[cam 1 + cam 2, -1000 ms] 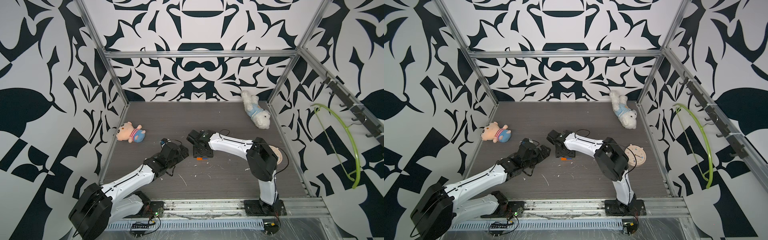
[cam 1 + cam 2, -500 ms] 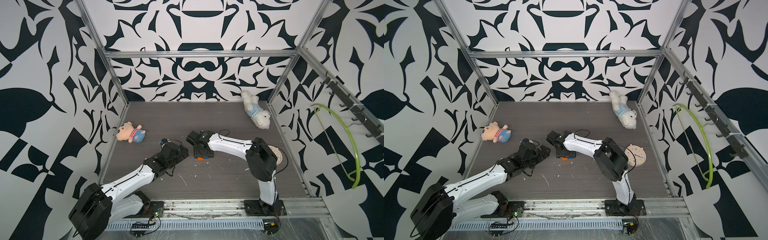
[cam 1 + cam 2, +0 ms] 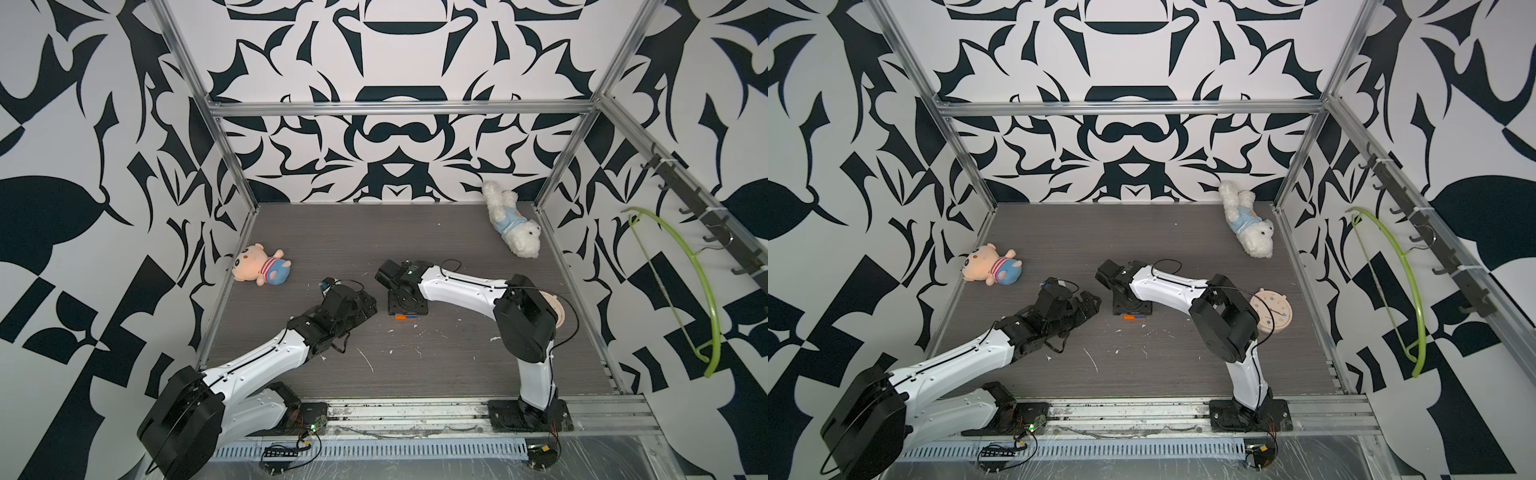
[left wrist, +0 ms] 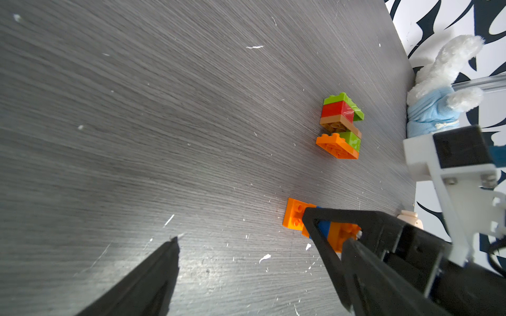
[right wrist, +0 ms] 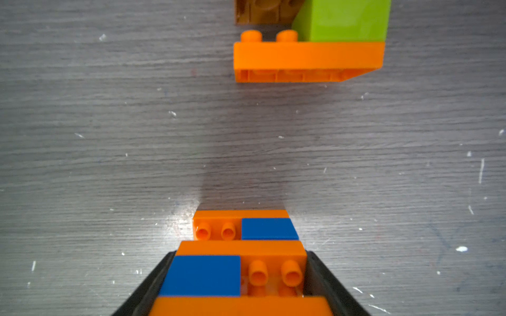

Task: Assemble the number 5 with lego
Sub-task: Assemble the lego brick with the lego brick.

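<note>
- Orange-and-blue lego section (image 5: 238,262), clamped in the right gripper (image 5: 239,255), rests at the tabletop (image 5: 109,136).
- Ahead of it, apart: the green-red-orange lego stack (image 4: 341,125).
- Left gripper (image 3: 368,302) beside, wide open, empty.
- Step: joining sections; next probably needs stud alignment.

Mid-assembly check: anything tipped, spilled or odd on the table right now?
The multicoloured brick stack of lime, red, tan and orange plastic lies toppled on its side, studs pointing sideways, and white flecks litter the dark wood-grain table.
</note>
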You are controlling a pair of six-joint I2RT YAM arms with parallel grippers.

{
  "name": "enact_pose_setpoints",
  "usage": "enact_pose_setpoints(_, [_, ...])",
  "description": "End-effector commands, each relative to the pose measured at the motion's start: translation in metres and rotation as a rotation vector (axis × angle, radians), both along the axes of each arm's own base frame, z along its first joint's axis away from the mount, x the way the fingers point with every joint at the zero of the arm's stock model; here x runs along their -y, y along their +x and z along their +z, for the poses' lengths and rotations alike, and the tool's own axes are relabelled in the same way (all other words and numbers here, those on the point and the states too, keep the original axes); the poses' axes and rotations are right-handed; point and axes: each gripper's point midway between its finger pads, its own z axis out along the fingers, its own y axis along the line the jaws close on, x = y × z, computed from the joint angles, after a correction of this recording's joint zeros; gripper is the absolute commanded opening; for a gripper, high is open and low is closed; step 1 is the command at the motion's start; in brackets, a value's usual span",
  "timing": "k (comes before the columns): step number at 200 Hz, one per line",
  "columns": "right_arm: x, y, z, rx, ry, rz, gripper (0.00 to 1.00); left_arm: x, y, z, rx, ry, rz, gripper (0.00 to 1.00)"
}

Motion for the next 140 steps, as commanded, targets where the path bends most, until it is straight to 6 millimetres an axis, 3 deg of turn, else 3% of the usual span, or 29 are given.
enact_pose_setpoints(1, [0.0057, -0.0094, -0.0098, -0.045, 0.0, -0.002, 0.63, -0.0036, 0.0009, -0.0003, 0.001, 0.017, 0.005, 0.99])
enact_pose_setpoints(140, [0.0084, -0.0049, -0.0141, -0.057, -0.025, 0.014, 0.63, -0.0031, 0.0011, -0.0013, -0.002, 0.018, 0.003, 0.99])
